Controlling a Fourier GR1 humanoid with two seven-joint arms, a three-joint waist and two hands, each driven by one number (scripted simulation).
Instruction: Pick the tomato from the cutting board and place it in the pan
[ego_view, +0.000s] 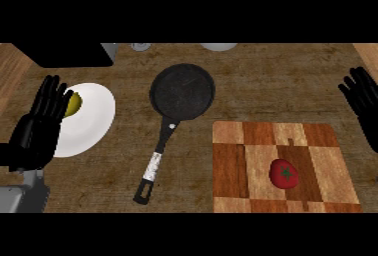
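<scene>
From my remote station: the tomato sits on the checkered cutting board at five o'clock on the brown speckled bench. The empty black pan lies centre, handle toward six. My left hand overlaps a white plate at nine, fingers released; my right hand rests released at three.

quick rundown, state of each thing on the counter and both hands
tomato: on the cutting board, untouched
pan: empty, handle toward the near edge
white plate: holds a yellow-green item, partly hidden
left hand: open, over the plate's left edge
right hand: open, at right edge
</scene>
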